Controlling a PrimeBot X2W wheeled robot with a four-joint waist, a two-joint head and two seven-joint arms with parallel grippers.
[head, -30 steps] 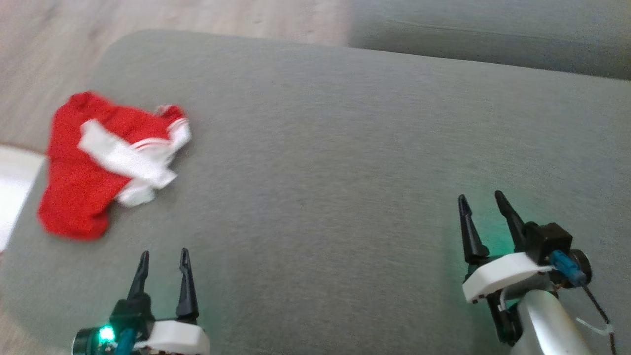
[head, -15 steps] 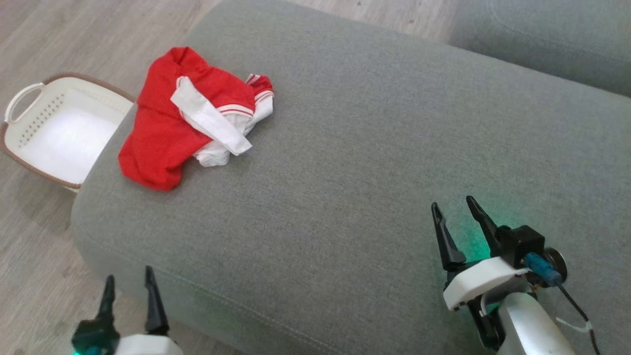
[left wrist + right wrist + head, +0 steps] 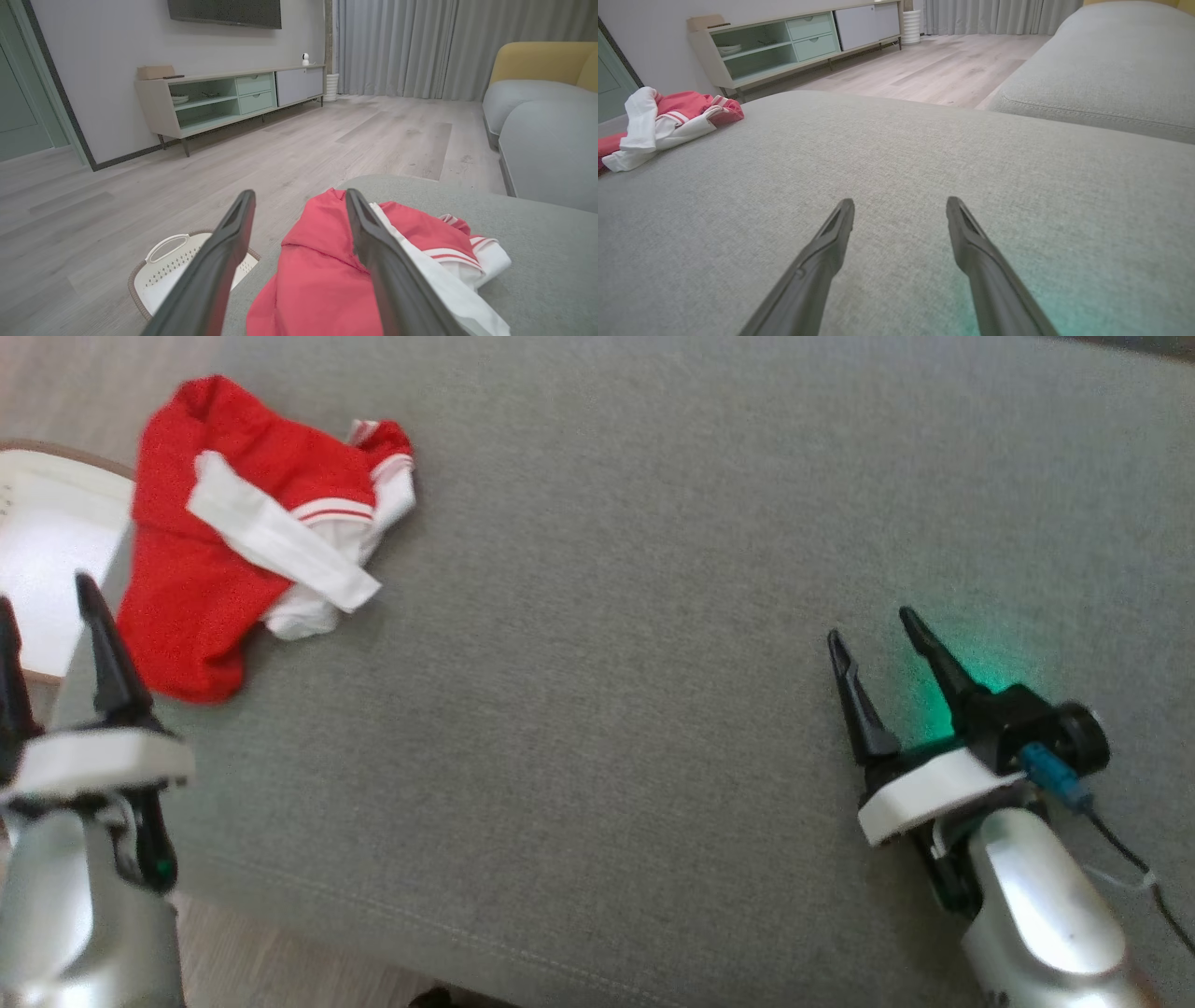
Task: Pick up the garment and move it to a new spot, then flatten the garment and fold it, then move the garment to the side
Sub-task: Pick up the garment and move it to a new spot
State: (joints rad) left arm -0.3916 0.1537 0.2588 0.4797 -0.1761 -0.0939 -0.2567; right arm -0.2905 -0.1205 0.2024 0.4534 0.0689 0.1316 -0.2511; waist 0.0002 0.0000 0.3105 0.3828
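- At the far left you see a white basket [image 3: 42,541] with a brown rim. It stands on the wooden floor [image 3: 327,135], just beside the edge of the grey cushion [image 3: 653,616].
- Your left gripper [image 3: 45,595] is at the left edge of the cushion, in front of the basket. Its two dark fingers are spread apart and they pinch nothing. In the left wrist view they point toward the garment. The finger on that view's right crosses the red cloth, but I cannot tell if it touches.
- The garment [image 3: 187,607] is red with white parts and thin red stripes. It lies crumpled on the cushion near the left edge, close to the basket. No gripper holds it.
- Your right gripper [image 3: 870,625] is over the right part of the cushion, well apart from the garment. Its fingers are also spread, with nothing between them. A green glow falls on the fabric beside it.
- In the right wrist view, a second grey cushion [image 3: 1101,70] lies at the right.
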